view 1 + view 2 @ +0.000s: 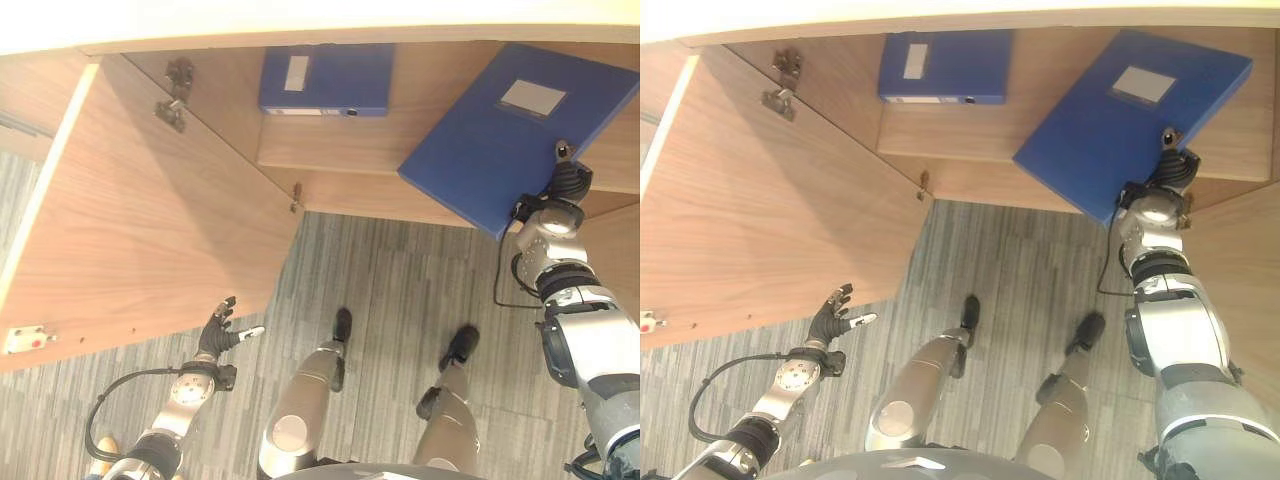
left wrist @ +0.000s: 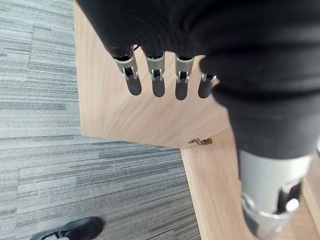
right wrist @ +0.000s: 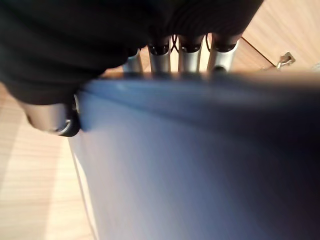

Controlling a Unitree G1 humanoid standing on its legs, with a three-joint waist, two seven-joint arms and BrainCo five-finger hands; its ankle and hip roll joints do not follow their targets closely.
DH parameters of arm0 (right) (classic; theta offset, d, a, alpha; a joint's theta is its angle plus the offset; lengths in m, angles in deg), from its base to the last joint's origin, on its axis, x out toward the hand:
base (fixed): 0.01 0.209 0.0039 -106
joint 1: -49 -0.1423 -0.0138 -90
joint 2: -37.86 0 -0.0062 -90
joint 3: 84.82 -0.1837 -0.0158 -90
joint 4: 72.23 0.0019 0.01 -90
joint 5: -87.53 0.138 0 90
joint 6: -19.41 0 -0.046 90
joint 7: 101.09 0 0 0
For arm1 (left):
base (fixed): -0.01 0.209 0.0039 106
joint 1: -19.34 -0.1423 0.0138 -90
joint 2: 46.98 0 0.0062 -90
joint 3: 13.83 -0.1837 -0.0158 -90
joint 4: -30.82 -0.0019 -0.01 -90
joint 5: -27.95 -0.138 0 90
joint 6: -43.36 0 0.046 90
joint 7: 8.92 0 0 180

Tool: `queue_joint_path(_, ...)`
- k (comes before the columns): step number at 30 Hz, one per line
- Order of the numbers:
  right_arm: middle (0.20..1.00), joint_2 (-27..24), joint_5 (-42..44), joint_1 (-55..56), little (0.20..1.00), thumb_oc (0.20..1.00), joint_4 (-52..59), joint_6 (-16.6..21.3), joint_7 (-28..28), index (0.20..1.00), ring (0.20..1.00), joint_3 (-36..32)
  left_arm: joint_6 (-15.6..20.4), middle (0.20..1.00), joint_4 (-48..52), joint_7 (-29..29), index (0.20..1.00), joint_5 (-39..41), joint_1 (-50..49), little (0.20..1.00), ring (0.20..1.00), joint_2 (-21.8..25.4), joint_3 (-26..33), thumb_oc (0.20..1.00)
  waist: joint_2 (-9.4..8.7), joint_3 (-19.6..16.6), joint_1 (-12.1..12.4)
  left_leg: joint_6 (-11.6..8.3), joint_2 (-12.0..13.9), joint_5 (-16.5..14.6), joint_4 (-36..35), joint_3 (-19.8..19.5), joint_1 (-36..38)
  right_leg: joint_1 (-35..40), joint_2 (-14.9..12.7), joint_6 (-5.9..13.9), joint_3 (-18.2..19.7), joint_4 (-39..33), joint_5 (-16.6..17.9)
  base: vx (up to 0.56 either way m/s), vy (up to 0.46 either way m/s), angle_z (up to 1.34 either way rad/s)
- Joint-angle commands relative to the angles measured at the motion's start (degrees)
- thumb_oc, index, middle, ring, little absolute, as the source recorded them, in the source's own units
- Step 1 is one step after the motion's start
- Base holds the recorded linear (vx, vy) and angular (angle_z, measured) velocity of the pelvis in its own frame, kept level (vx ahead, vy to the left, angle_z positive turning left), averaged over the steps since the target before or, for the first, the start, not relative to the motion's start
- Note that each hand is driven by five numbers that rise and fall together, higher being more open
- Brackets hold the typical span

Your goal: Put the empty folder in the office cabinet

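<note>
The right hand (image 1: 562, 185) pinches the blue folder (image 1: 510, 130) by its near edge, tilted over the cabinet shelf's (image 1: 340, 145) right end; its wrist view shows the thumb (image 3: 52, 117) clamped on that edge. Another folder (image 1: 325, 80) lies at the shelf's back. The left hand (image 1: 218, 335), fingers (image 2: 157, 82) straight, hangs beside the open door (image 1: 150, 220).
</note>
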Motion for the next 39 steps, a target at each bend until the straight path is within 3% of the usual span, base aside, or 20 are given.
queue_joint_path(1, 0.200, -3.73, 1.35, -1.73, 0.200, 0.200, 2.15, 2.86, -1.72, 0.200, 0.200, 1.52, 1.55, 1.000, 1.15, -2.45, 1.000, -1.61, -2.25, 1.000, 1.000, 4.94, -1.46, 1.000, 1.12, -0.50, 0.48, -3.20, 0.58, 3.76, -11.53, -0.93, 3.87, 6.30, -4.45, 8.24, 1.78, 4.74, -5.61, 0.08, 0.021, 0.15)
queue_joint_path(7, 0.200, -3.89, 2.77, -3.55, 0.200, 0.200, 0.08, 2.58, -2.22, 0.200, 0.200, 1.55, 1.59, 1.000, 1.50, -2.30, 1.000, -1.13, -1.52, 1.000, 1.000, 5.01, -2.11, 1.000, 1.53, 1.04, -1.22, -3.66, 0.26, 2.24, -11.27, -2.12, 6.41, 1.51, -3.35, 8.62, 1.80, -1.02, -3.41, 0.11, -0.020, 0.07)
queue_joint_path(12, 0.200, -4.29, 6.19, -2.22, 0.200, 0.200, -1.45, 3.26, -3.86, 0.200, 0.200, -1.05, 1.64, 1.000, 0.87, -3.35, 1.000, -0.88, -0.67, 1.000, 1.000, 3.69, -2.56, 1.000, 1.26, 2.36, -2.67, -4.11, 0.61, -1.72, -6.83, -5.12, 8.57, -2.17, -2.18, 8.97, 2.75, -3.96, -3.21, 0.19, -0.141, 0.08)
queue_joint_path(15, 0.200, -4.44, 10.70, -1.32, 0.200, 0.200, -3.47, 4.32, -5.66, 0.200, 0.200, -4.68, 1.35, 1.000, 0.10, -3.88, 1.000, -2.23, -0.02, 1.000, 1.000, 3.11, -3.95, 1.000, 0.27, 1.94, -2.94, -4.47, -0.59, -3.97, -3.95, -7.72, 8.44, -0.86, -1.96, 9.10, 5.12, -4.29, -0.82, 0.16, -0.240, 0.91)
queue_joint_path(26, 0.200, -4.38, 14.65, -7.87, 0.200, 0.200, -7.29, 5.06, -8.58, 0.200, 0.200, -3.49, 0.60, 1.000, -1.25, -4.96, 1.000, -3.24, -1.42, 1.000, 1.000, 0.70, -7.30, 1.000, 1.74, -0.53, -1.56, -6.82, 3.13, -1.34, -10.10, -10.34, 9.11, 0.15, 1.97, 7.89, 3.75, -4.02, -1.91, 0.10, -0.149, 0.13)
queue_joint_path(31, 0.200, -3.93, 16.94, -11.37, 0.200, 0.200, -8.73, 6.15, -11.26, 0.200, 0.200, -3.83, 0.37, 1.000, -1.04, -5.78, 1.000, -3.37, -0.84, 1.000, 1.000, -0.12, -8.88, 1.000, 3.29, -0.92, -1.00, -7.46, 5.09, 0.19, -13.36, -10.70, 9.87, -0.25, 3.79, 6.98, 4.27, -3.62, -3.62, 0.09, -0.086, 0.06)
queue_joint_path(32, 0.200, -3.77, 19.15, -13.36, 0.200, 0.200, -9.26, 7.62, -13.38, 0.200, 0.200, -4.54, 0.30, 1.000, -1.33, -6.39, 1.000, -3.30, -0.26, 1.000, 1.000, -0.59, -9.85, 1.000, 4.43, -0.98, -0.35, -7.69, 6.06, 0.82, -14.73, -10.55, 10.37, -1.01, 4.88, 6.33, 4.46, -2.44, -4.90, 0.06, -0.060, 0.00)
queue_joint_path(34, 0.200, -3.81, 19.14, -13.48, 0.200, 0.200, -9.26, 7.62, -13.48, 0.200, 0.200, -4.47, 0.30, 1.000, -1.37, -6.43, 1.000, -3.31, -0.14, 1.000, 1.000, -0.67, -9.86, 1.000, 4.41, -1.00, -0.37, -7.70, 6.02, 1.06, -15.01, -10.56, 10.34, -1.25, 4.81, 6.30, 4.50, -2.26, -4.97, 0.03, -0.031, 0.01)
queue_joint_path(39, 0.200, -4.39, 24.25, -17.11, 0.200, 0.200, -10.80, 9.29, -15.54, 0.200, 0.200, -6.48, 0.15, 1.000, -2.85, -7.41, 1.000, -4.25, 0.85, 1.000, 1.000, -1.90, -11.83, 1.000, 6.90, -1.65, 1.09, -7.88, 7.41, 2.95, -18.74, -10.81, 10.94, -2.84, 5.86, 5.81, 4.34, -0.66, -6.94, 0.06, -0.046, -0.01)
